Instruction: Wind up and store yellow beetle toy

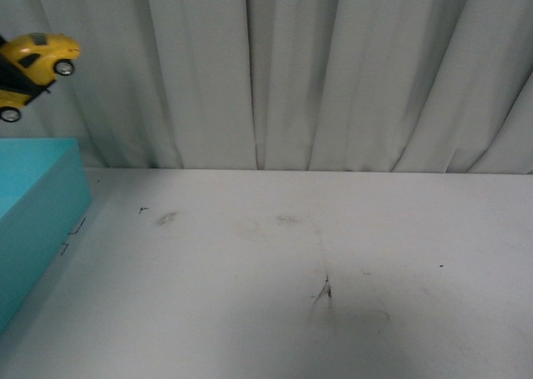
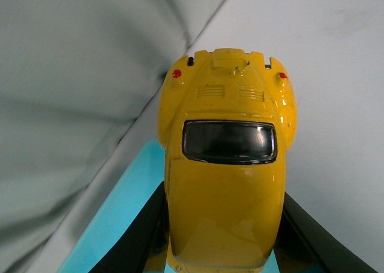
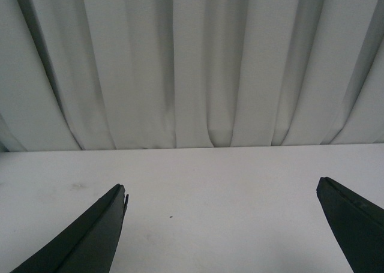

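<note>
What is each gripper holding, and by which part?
Left gripper clamps the yellow beetle toy by its two sides; right gripper is open, empty.

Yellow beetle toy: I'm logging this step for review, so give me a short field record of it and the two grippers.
toy: yellow beetle toy, in the air, tilted
held by: left gripper, one finger on each side of the body
below it: teal box
other arm: right gripper, open, empty, above the white table
stored: not yet
</note>
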Available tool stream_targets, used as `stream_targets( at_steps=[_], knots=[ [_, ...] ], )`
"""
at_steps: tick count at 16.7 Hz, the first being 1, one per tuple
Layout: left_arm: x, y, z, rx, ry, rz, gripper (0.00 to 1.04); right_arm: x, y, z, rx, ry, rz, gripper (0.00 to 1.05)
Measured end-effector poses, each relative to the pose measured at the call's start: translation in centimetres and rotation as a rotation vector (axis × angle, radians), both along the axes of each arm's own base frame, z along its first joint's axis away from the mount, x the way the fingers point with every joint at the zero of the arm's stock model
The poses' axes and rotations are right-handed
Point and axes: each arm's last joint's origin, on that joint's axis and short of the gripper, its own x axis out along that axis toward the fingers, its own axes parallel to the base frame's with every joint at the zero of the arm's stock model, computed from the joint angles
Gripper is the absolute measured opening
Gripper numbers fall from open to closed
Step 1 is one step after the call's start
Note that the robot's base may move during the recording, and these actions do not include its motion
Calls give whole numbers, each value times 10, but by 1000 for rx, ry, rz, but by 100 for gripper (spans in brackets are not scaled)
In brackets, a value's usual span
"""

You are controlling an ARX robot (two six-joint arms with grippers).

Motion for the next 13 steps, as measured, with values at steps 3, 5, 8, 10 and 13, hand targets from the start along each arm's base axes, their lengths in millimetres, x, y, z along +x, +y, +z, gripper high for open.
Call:
stream_targets(
  at_steps=[3,5,8,10,13],
  knots=[
    [-19,39,-3,-13,-20,268,41,0,0,0,0,0,0,98],
    [-34,52,-15,-35,-11,413,41,0,0,0,0,0,0,98],
    [-44,68,-60,-48,75,654,41,0,0,0,0,0,0,98],
    [-44,74,-82,-52,114,740,41,0,0,0,0,0,0,98],
    [-43,83,-120,-47,142,872,41,0,0,0,0,0,0,98]
  ],
)
